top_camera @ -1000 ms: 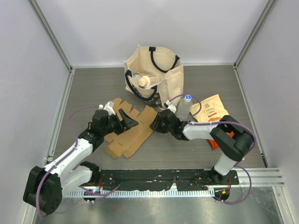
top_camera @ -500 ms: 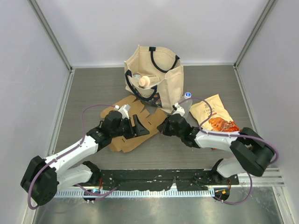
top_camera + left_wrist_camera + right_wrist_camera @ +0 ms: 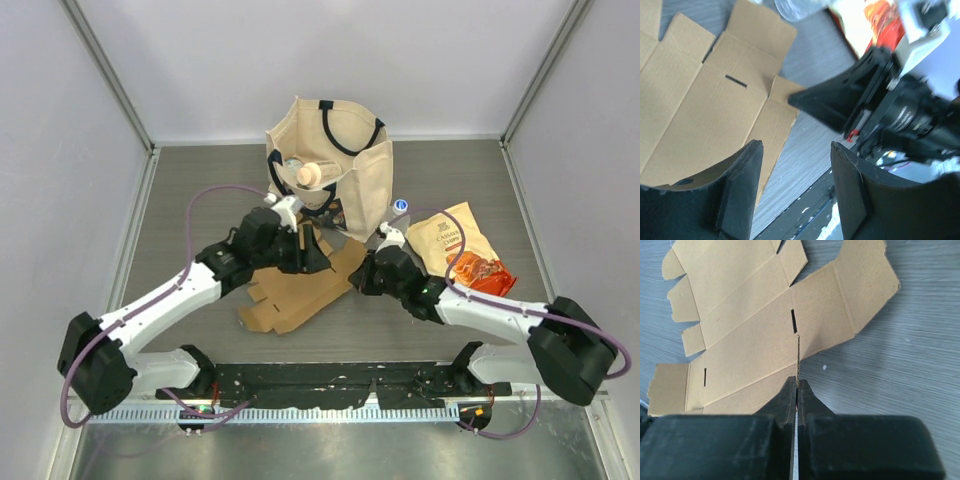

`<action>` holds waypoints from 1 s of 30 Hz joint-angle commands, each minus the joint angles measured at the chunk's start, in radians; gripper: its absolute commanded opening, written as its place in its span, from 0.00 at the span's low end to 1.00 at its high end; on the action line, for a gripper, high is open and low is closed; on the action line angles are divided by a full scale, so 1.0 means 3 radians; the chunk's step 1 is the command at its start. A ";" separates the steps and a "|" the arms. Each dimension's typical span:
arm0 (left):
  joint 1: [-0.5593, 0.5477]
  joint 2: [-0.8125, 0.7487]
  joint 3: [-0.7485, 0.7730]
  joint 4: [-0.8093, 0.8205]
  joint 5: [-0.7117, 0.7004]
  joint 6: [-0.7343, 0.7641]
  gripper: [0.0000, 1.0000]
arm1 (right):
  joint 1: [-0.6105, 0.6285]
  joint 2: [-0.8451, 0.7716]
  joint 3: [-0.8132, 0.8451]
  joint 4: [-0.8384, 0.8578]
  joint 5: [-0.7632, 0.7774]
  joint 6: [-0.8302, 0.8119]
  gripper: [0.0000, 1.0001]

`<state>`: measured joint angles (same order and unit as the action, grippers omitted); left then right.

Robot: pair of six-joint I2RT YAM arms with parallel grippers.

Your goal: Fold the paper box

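The paper box (image 3: 295, 295) is a flat brown cardboard blank with notched flaps, lying on the grey table in front of the tote bag. My right gripper (image 3: 360, 279) is shut on the blank's right edge; in the right wrist view the thin cardboard edge (image 3: 798, 360) stands pinched between the closed fingertips, and the blank (image 3: 747, 335) spreads out beyond them. My left gripper (image 3: 316, 256) is open and empty, hovering over the blank's far right part. In the left wrist view its fingers (image 3: 750, 165) stand wide apart above the blank (image 3: 710, 105), facing the right gripper (image 3: 840, 102).
A cream canvas tote bag (image 3: 345, 165) with items inside stands just behind the blank. An orange-and-cream snack pouch (image 3: 458, 250) lies to the right, with a bottle cap (image 3: 401, 206) beside the bag. A black rail (image 3: 340, 380) runs along the near edge.
My left gripper has moved right across the blank toward the tote bag. My right gripper has shifted right and nearer with the blank's edge in it, and the blank has slid rightward.
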<state>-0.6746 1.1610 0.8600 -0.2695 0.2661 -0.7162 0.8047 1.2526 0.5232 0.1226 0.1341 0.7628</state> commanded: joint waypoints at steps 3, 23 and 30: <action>-0.0885 0.0037 0.0099 0.0120 -0.1053 0.0546 0.64 | -0.0090 -0.0575 0.0107 -0.0516 0.0151 -0.0323 0.01; -0.1750 0.0511 0.0170 0.0152 -0.2461 0.1318 0.71 | -0.0095 -0.0402 0.0592 -0.0792 0.0259 0.0812 0.01; -0.1852 0.0890 0.0416 -0.0032 -0.2788 0.1487 0.66 | -0.0090 -0.0448 0.0721 -0.0889 0.0213 0.0801 0.01</action>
<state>-1.2201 1.4136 0.9306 -0.2848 -0.4503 -0.3199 0.7784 1.1351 0.6914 -0.1577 0.1703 0.9653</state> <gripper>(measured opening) 0.675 0.038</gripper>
